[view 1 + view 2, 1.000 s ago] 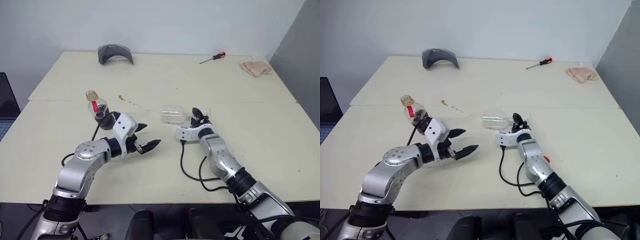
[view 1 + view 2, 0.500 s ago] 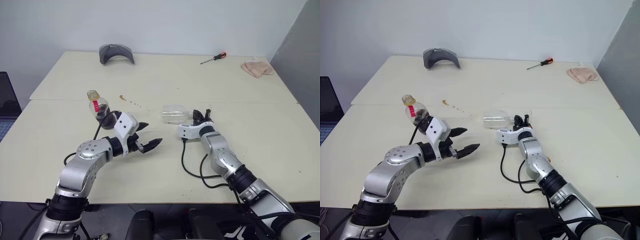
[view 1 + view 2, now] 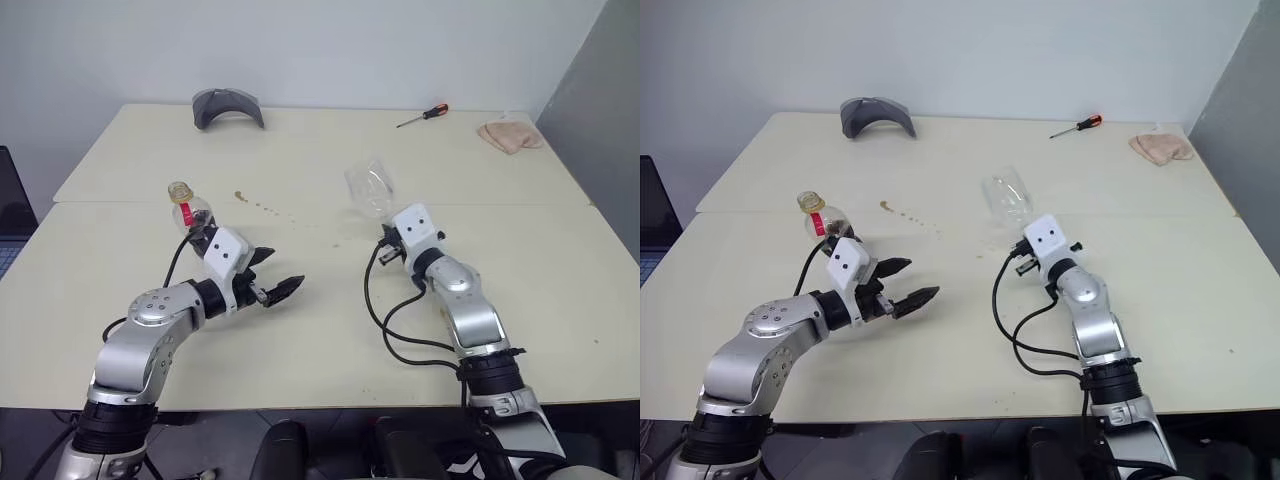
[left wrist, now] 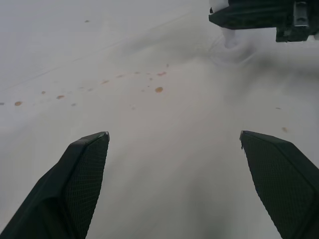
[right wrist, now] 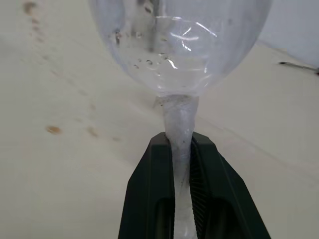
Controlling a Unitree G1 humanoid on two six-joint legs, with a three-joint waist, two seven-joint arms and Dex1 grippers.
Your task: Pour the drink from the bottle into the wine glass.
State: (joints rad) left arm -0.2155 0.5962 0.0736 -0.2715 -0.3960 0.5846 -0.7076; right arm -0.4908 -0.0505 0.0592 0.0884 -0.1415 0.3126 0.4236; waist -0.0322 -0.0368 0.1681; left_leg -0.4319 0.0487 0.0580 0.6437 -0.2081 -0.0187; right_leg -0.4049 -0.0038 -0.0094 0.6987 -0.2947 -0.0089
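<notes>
The bottle (image 3: 186, 205) stands left of centre on the table; it has a yellow top, a red strap and a little dark drink (image 3: 197, 229) at its base. My left gripper (image 3: 282, 270) hovers open just right of the bottle and in front of it, holding nothing; its fingers (image 4: 84, 169) are spread wide. My right gripper (image 5: 180, 144) is shut on the thin stem of the wine glass (image 3: 369, 189). The glass's clear bowl (image 5: 179, 40) points up and leans toward the far left. Its foot is hidden behind the gripper.
Brown drops (image 3: 262, 206) dot the table (image 3: 300, 330) between the bottle and the glass. At the back lie a grey curved object (image 3: 228, 105), a red-handled screwdriver (image 3: 425, 116) and a beige cloth (image 3: 509, 136). A dark laptop (image 3: 12, 205) sits at the left edge.
The wine glass lay on its side; my right gripper shut on its stem and raised it, bowl up. My left gripper drifted slightly left, still open.
</notes>
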